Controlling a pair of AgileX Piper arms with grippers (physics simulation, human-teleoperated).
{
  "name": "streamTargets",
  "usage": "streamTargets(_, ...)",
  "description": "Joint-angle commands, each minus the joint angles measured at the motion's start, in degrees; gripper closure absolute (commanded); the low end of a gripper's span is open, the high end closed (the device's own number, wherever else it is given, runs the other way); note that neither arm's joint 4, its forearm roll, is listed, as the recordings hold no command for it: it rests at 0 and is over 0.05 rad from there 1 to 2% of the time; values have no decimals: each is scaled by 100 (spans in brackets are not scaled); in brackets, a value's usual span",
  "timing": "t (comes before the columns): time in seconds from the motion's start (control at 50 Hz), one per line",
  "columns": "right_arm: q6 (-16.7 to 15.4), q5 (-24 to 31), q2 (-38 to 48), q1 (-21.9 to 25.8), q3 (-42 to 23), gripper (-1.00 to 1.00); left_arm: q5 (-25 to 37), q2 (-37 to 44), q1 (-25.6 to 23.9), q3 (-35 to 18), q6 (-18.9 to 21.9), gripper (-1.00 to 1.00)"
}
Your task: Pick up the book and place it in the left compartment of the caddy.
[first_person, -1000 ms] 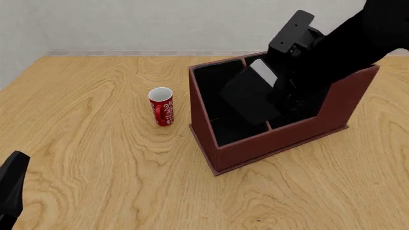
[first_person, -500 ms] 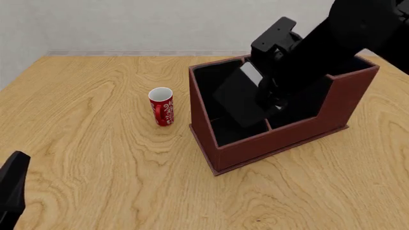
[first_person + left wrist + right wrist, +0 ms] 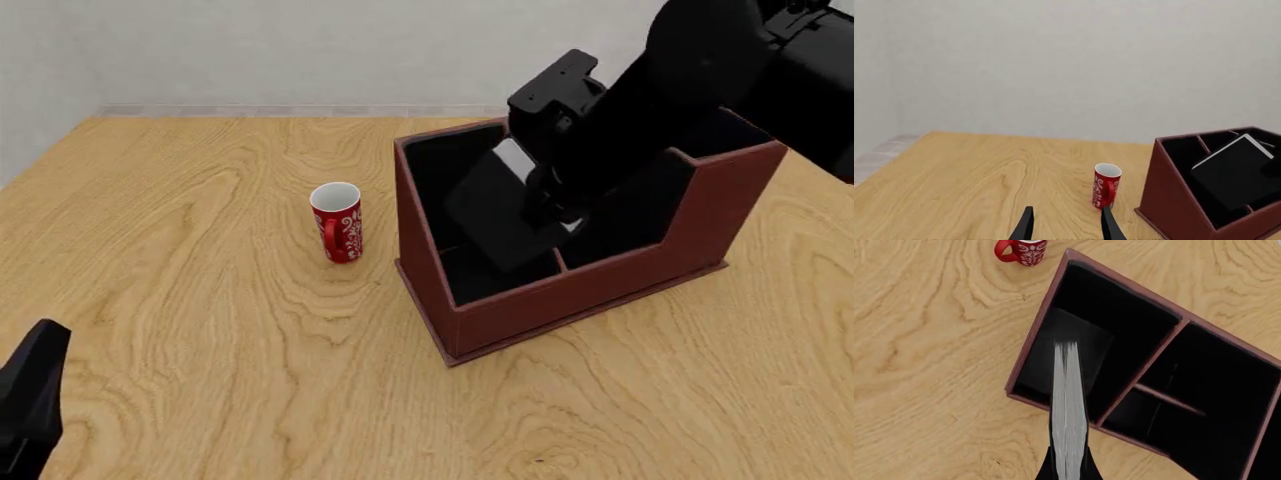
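Observation:
My right gripper [image 3: 545,196] is shut on the black book [image 3: 497,218] and holds it tilted, its lower end down in the left compartment [image 3: 443,165] of the reddish-brown caddy [image 3: 587,295]. In the right wrist view the book's white page edges [image 3: 1067,405] run out from between the fingers [image 3: 1067,471] over that long black slot [image 3: 1077,335]. The left wrist view shows the book [image 3: 1239,172] leaning inside the caddy [image 3: 1167,196]. My left gripper [image 3: 1066,229] is open and empty, low at the near left of the table [image 3: 30,400].
A red mug with white patterning [image 3: 338,223] stands on the wooden table just left of the caddy, also seen in the left wrist view [image 3: 1106,186]. The caddy's right side holds smaller compartments [image 3: 1207,385]. A grey wall runs behind the table.
My right arm has moved left and down with the book, carrying it from above the divider into the left compartment. The left gripper has barely moved.

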Motion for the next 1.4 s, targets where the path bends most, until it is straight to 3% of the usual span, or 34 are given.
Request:
streamTargets(0.02,-375,91,65,-72,23,100,-100,2,37,154,-35,-100)
streamTargets(1.4,73,91,933,187,-268,100,-670,242,129,801,-29,-100)
